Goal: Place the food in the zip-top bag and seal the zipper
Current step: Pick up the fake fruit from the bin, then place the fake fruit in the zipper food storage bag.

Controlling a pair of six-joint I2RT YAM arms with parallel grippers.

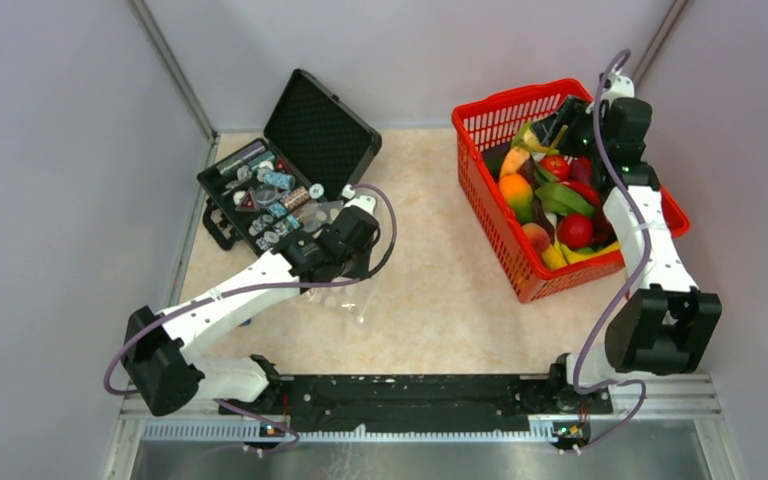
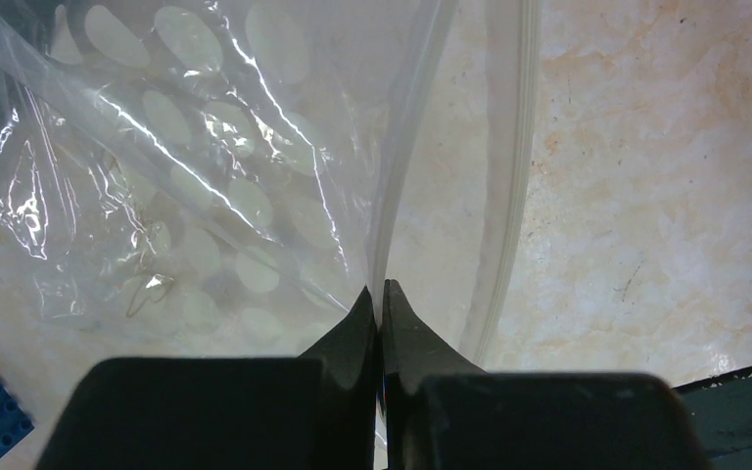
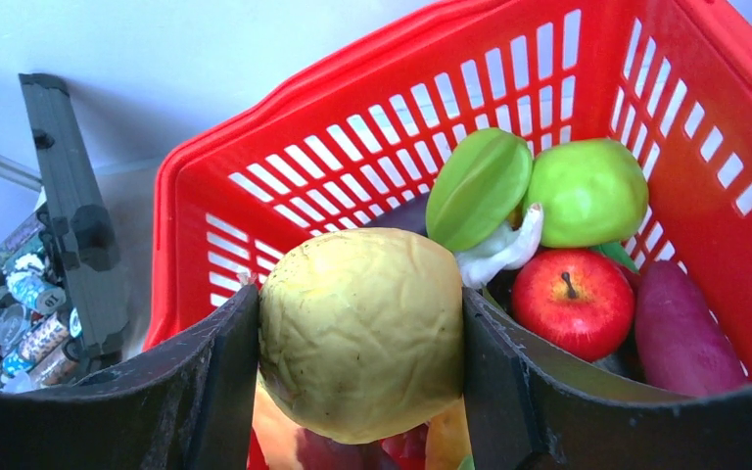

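L end effector [image 2: 380,299] clamped shut on zip-top bag [image 2: 206,196] mouth edge; zipper [image 2: 517,176] just right of tips, bag spread ahead-left on bench [image 2: 666,196]. R end effector [image 3: 360,338] grips wrinkly yellow-green fruit [image 3: 362,313]; beyond it red apple [image 3: 573,302], lime-green piece [image 3: 587,191], inside red basket [image 3: 372,78].

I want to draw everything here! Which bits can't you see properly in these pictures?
Right wrist view: the food under the yellowish fruit, blocked by that fruit and the right gripper.
Top view: part of the red basket, covered by that gripper's arm.
Left wrist view: the far end of the zip-top bag, cut off by the top edge.
Top view: the small parts in the black case, too tiny to name.
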